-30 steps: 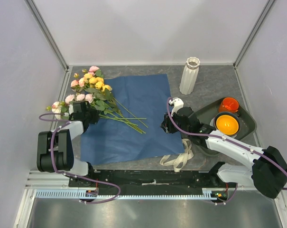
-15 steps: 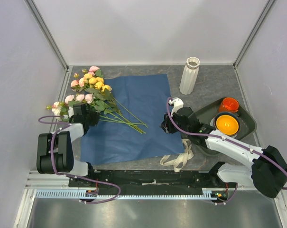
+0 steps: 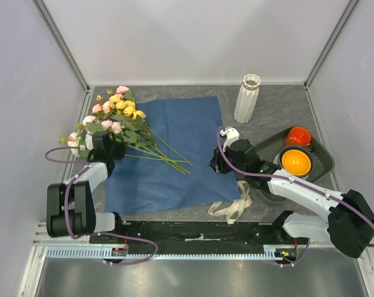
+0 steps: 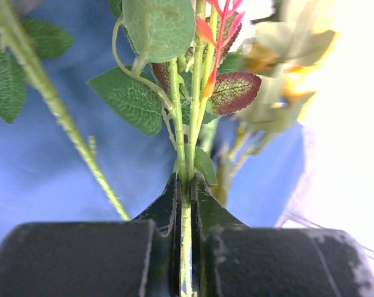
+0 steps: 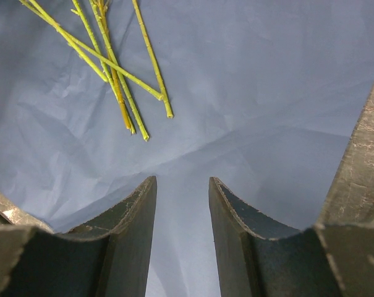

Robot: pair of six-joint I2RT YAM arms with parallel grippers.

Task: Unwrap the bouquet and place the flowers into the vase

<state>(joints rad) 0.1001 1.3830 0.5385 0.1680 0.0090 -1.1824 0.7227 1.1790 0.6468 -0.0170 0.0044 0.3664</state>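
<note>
The bouquet lies unwrapped: the flowers [image 3: 120,112], pink, cream and yellow roses, rest on the flat blue paper sheet [image 3: 174,142] at the left, stems pointing right. My left gripper [image 3: 103,146] is at the leafy part below the heads. In the left wrist view the left gripper [image 4: 185,182] is shut on a thin green stem [image 4: 196,117]. My right gripper [image 3: 216,162] hovers at the sheet's right edge. In the right wrist view the right gripper [image 5: 182,180] stands open over bare blue paper [image 5: 267,93], with the stem ends [image 5: 122,93] ahead. The white ribbed vase [image 3: 248,99] stands upright at the back.
A cream ribbon [image 3: 236,204] lies loose by the sheet's near right corner. A dark grey tray [image 3: 323,162] at the right holds an orange cup [image 3: 298,135] and an orange bowl [image 3: 295,161]. Walls close in on the left, back and right.
My left gripper has shut on a flower stem and shifted slightly left and back; the nearby flower heads moved a little with it. The right arm has not moved.
</note>
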